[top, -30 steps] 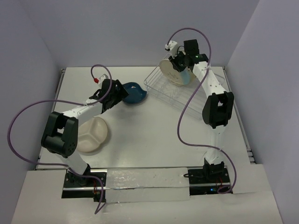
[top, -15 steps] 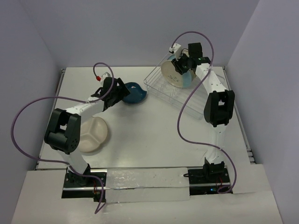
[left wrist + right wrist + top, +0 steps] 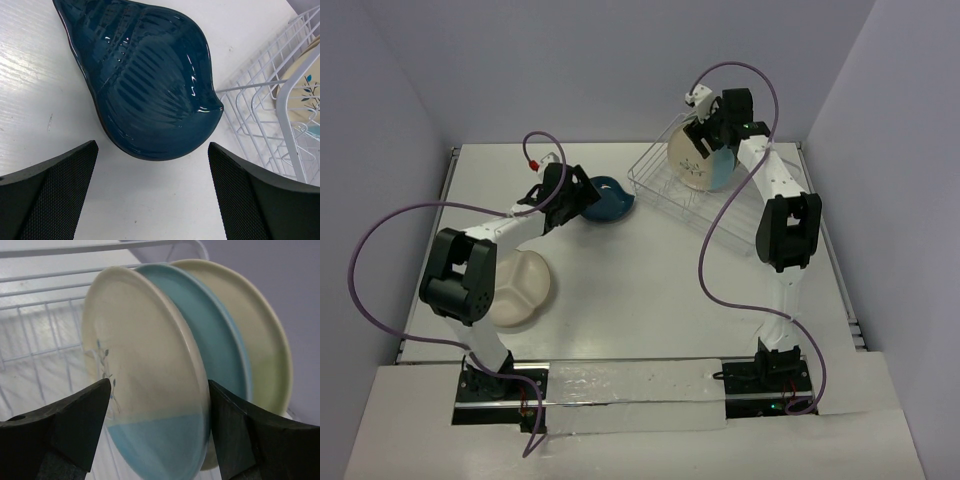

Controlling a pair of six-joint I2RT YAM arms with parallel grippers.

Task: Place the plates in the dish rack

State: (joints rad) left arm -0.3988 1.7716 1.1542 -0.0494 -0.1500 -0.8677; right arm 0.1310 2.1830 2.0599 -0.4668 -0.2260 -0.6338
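Three round plates stand on edge in the dish rack, packed face to face at its far end. The nearest plate is cream with a pale blue lower half and a sprig motif. Behind it come a blue plate and a cream and pale green plate. They lean a little the same way, which I judge is the prongs holding each one in its own slot.

The right claw is spread wide, a finger on either side of the nearest plate's upper rim. It is too wide to be pinching the rim, so the plate looks released and carried by the rack.

The dark blue leaf-shaped dish lies flat on the surface, just beside the rack's left corner. The left claw hangs over its broad end, released, with one finger off each side. That placement suits closing across the dish's width, which seems to be the next step. The low glazed rim could slip.

The cream divided plate lies flat near the left arm's base, well apart from the rack and not yet loaded.
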